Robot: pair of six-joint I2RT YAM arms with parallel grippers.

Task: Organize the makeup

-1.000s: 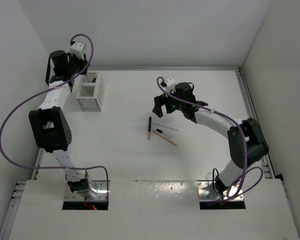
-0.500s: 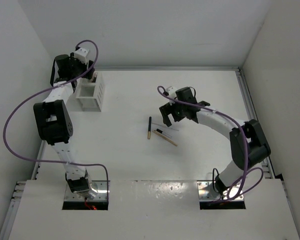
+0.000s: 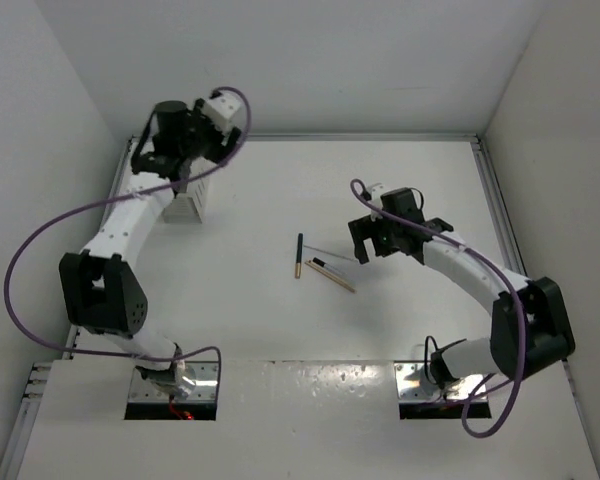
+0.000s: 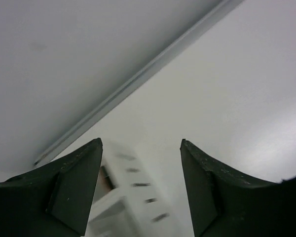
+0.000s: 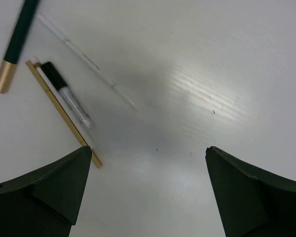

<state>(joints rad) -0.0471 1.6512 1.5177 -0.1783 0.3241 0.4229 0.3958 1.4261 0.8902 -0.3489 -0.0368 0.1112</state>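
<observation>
Several makeup sticks lie loose mid-table: a black one with a gold tip (image 3: 299, 255) (image 5: 15, 44), a tan one (image 3: 332, 277) (image 5: 64, 116), a black-and-white one (image 3: 324, 266) (image 5: 69, 96) and a thin pale one (image 3: 332, 253) (image 5: 89, 61). My right gripper (image 3: 362, 242) (image 5: 148, 153) hovers just right of them, open and empty. My left gripper (image 3: 170, 160) (image 4: 140, 143) is open and empty above the white slotted rack (image 3: 190, 207) (image 4: 133, 197), which is blurred in the left wrist view. A brownish shape shows in the rack, too blurred to name.
The back wall's rail (image 3: 330, 136) (image 4: 138, 81) runs close behind the rack. The right wall's rail (image 3: 500, 220) borders the table. My left arm covers most of the rack in the top view.
My left gripper has opened and its wrist has swung right over the rack. My right gripper has drifted right and toward the near edge, staying open.
</observation>
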